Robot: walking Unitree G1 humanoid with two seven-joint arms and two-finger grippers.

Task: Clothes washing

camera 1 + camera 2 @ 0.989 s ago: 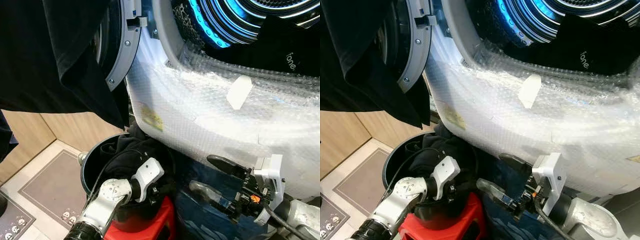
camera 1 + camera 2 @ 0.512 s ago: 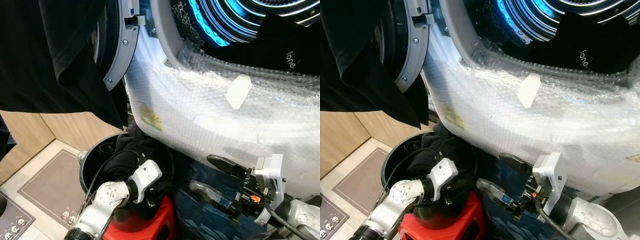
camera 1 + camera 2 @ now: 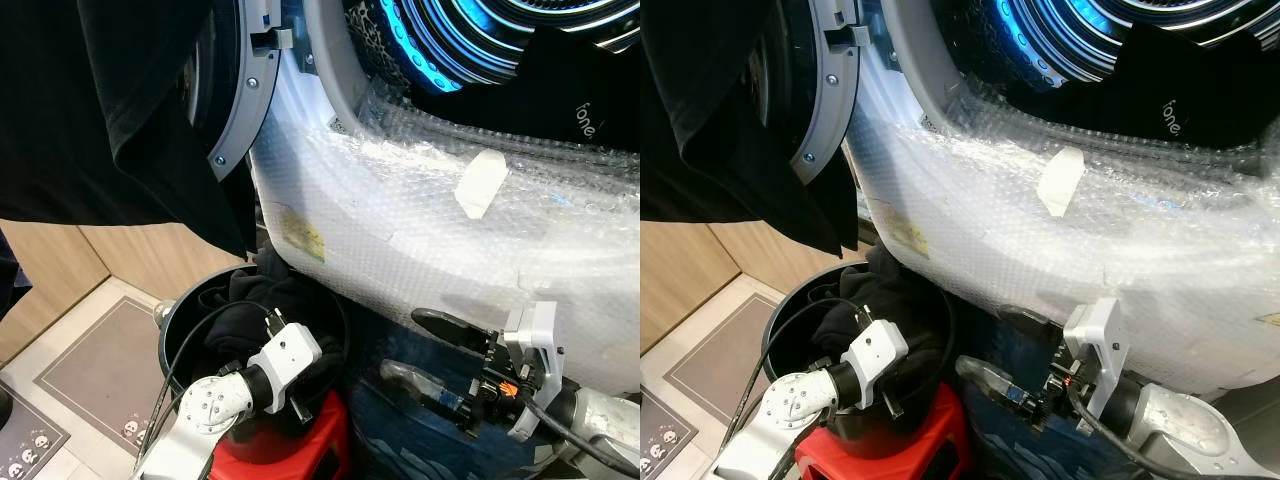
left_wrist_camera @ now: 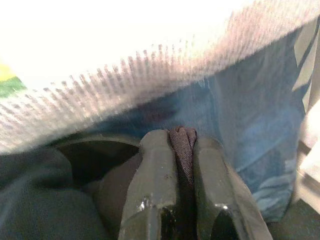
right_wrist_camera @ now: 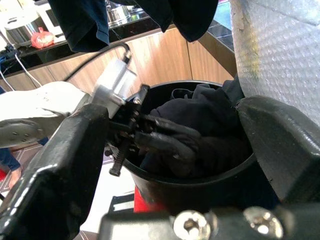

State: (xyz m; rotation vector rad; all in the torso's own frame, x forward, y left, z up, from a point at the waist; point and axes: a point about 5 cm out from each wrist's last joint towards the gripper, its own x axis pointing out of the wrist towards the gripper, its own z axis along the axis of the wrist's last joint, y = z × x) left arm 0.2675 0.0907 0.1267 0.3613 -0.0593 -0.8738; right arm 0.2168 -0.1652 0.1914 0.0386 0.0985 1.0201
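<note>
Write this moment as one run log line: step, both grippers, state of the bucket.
step: take clothes from bucket | left gripper: shut on dark garment at black bucket | right gripper: open, idle beside bucket | bucket: full of dark clothes, on red stool

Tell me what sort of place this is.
Probably a home laundry spot: a front-loading washing machine wrapped in bubble wrap, door open, a black bucket of dark clothes before it, wood-panel cabinets behind.

We lose the washer drum [image 3: 450,40] past the top edge | black garment [image 3: 110,110] is cut off at top and left, covering most of the door [image 3: 235,110] | left gripper [image 5: 165,142] tips in plain view, pinching dark cloth [image 5: 210,125] | left wrist view is blurred
</note>
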